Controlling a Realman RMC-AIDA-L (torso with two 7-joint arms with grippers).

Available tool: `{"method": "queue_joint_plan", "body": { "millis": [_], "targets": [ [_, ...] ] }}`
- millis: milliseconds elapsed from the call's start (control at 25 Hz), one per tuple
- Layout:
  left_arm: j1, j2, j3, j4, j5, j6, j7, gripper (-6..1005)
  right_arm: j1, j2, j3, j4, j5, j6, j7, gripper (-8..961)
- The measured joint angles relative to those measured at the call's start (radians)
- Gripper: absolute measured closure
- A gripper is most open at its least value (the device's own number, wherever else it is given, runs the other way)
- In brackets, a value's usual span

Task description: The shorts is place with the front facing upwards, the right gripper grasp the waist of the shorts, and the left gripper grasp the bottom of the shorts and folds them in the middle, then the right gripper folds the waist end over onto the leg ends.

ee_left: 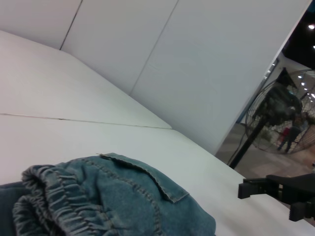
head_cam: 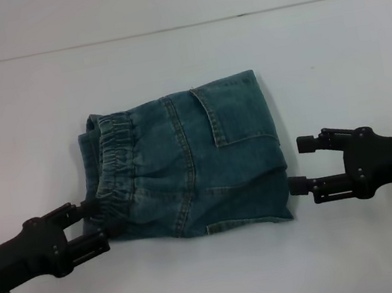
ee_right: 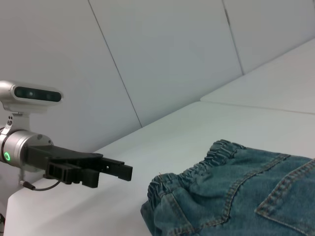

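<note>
While folded shorts (head_cam: pixel 191 162) lie between — left hand (head_cam: pixel 95 221) and right hand (head_cam: pixel 296 167) low, level, both spread apart.

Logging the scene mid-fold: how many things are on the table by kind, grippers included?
Shorts: 1
Grippers: 2, the left gripper at the waist side and the right gripper at the leg side
Total: 3
</note>
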Motion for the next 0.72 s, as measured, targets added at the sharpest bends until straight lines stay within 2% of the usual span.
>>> {"method": "queue_joint_plan", "body": {
  "millis": [120, 400, 720],
  "targets": [
    [-0.002, -0.006, 0.003, 0.0, 0.0, 0.001, 0.0, 244, 0.005, 0.0, 0.0, 0.0, 0.0, 0.002, 0.001, -6],
    [0.005, -0.021, 0.001, 0.0, -0.001, -0.018, 0.0, 150, 0.016, 0.0, 0.0, 0.001, 0.004, -0.005, 0.005, -5],
    [0.009, -0.022, 0.003, 0.0, 0.0, -0.021, -0.001, 111, 0.016, 0.0, -0.001, 0.002, 0.004, -0.004, 0.0, -5]
  ]
}}
